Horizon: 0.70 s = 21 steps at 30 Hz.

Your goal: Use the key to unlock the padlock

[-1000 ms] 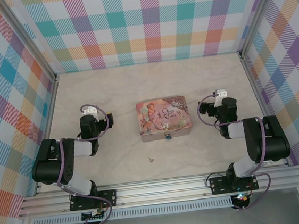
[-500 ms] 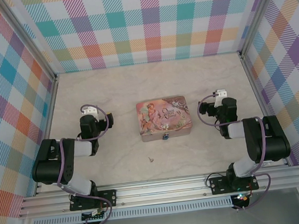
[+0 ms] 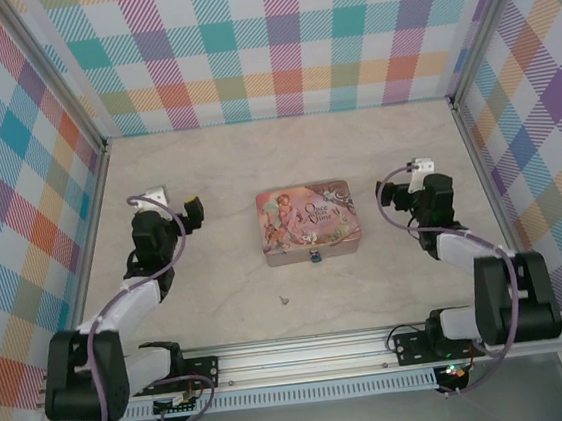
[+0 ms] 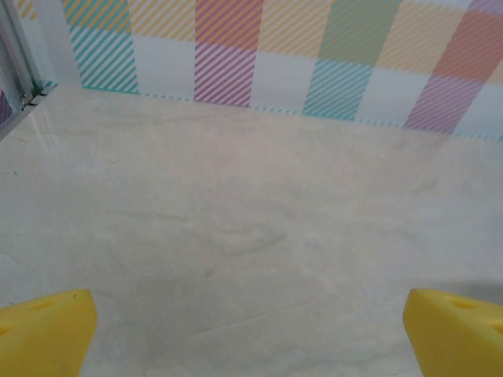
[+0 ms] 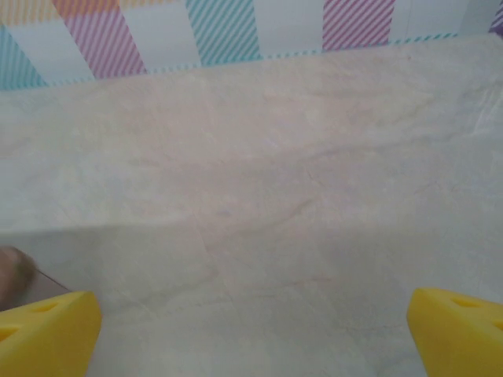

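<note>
The tiny blue padlock [image 3: 314,256] hangs at the middle of the pink tin's front edge. The small metal key [image 3: 284,297] lies on the table in front of the tin, slightly left of the padlock. My left gripper [image 3: 187,212] hovers left of the tin. In its wrist view it [image 4: 251,338] is open, the yellow fingertips [image 4: 43,334] far apart over bare table. Right of the tin my right gripper [image 3: 388,195] is also open [image 5: 251,338], with nothing between its yellow fingertips [image 5: 456,330].
The pink illustrated tin [image 3: 307,223] sits at the table's centre between both arms. A blurred pinkish corner [image 5: 12,279] shows at the left border of the right wrist view. Plaid walls [image 3: 273,40] enclose the back and sides. A metal rail [image 3: 306,354] runs along the near edge.
Both arms have unfolded from their rest pose. The left gripper rose and shifted left and away, and the right gripper moved slightly farther back. Tin, padlock and key have not moved.
</note>
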Motion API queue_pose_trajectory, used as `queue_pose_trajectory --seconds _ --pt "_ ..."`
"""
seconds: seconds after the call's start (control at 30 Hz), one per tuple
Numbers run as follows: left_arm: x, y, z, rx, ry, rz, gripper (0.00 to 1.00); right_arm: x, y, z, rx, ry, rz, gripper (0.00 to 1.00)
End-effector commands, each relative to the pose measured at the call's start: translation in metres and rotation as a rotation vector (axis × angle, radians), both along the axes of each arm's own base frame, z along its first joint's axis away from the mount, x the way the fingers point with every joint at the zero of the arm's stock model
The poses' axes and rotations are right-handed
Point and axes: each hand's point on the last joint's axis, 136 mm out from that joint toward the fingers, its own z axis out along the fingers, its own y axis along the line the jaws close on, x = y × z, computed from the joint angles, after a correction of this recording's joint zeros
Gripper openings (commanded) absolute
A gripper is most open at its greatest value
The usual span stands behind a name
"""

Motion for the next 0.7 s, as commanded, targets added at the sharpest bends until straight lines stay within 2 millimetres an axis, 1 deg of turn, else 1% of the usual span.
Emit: queue_pose_trajectory --seconds 0.0,0.07,0.13,0.17,0.23,0.27,0.4,0.47,0.57,0.67 --pt "-0.012 0.0 0.013 -0.185 0.13 0.057 1.0 -0.02 0.022 0.015 0.184 0.114 0.072 1.0" --pt "-0.019 -0.016 0.021 -0.297 0.206 0.008 1.0 -0.034 0.043 0.032 0.289 0.139 0.147 1.0" --pt "-0.027 -0.038 0.027 -0.403 0.264 -0.059 1.0 -0.05 0.062 0.045 0.375 0.172 0.204 1.0" --pt "-0.031 -0.05 0.028 -0.438 0.277 -0.094 1.0 -0.056 0.07 0.05 0.396 0.183 0.226 1.0" --pt "-0.044 -0.071 0.026 -0.483 0.311 -0.145 1.0 -0.07 0.082 0.051 0.422 0.228 0.253 1.0" --pt "-0.048 -0.078 0.026 -0.491 0.32 -0.163 1.0 -0.076 0.086 0.049 0.426 0.253 0.26 1.0" --pt "-0.067 -0.104 0.015 -0.538 0.379 -0.221 1.0 -0.096 0.096 0.026 0.438 0.411 0.263 1.0" --pt "-0.073 -0.116 0.007 -0.564 0.415 -0.252 1.0 -0.103 0.101 0.013 0.443 0.479 0.27 1.0" --pt "-0.078 -0.139 -0.01 -0.593 0.488 -0.3 1.0 -0.107 0.113 -0.003 0.44 0.552 0.294 1.0" --pt "-0.079 -0.163 -0.026 -0.624 0.549 -0.348 1.0 -0.105 0.122 -0.014 0.429 0.599 0.307 1.0"
